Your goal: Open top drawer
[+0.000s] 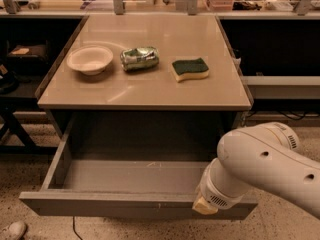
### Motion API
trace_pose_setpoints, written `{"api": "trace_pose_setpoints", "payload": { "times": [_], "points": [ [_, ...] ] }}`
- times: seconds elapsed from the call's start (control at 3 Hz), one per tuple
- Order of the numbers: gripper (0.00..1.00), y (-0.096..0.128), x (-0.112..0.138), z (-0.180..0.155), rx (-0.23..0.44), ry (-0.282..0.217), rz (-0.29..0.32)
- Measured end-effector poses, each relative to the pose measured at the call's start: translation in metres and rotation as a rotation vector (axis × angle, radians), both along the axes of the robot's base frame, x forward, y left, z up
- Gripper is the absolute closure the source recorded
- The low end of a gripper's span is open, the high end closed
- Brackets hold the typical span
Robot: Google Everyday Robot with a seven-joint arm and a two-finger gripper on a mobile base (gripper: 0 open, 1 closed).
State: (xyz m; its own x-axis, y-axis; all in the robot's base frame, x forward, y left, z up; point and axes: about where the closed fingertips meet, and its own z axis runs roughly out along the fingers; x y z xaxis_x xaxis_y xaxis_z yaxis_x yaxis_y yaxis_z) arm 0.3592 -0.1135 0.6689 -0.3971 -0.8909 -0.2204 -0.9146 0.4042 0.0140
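Currently top drawer (pixel 135 204) stands pulled well out, its front panel far past the front edge of the surface (pixel 150 96). Gripper (pixel 205 206) sits at that panel's top edge, right of centre (hold cannot be told); label on the crushed can (pixel 139 58) unreadable.

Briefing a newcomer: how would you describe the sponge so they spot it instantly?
On the beige tabletop above the open grey top drawer, with the robot's gripper at its front's right end, three items sit in a row. The sponge is rightmost: flat, dark green over yellow, unlike the crumpled green-silver can and round white bowl.
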Motion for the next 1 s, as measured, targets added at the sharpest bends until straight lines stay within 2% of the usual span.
{"api": "trace_pose_setpoints", "payload": {
  "times": [1.0],
  "points": [
    [1.00, 0.0011, -0.0219, 0.0005, 0.008, 0.016, -0.010]
  ]
}}
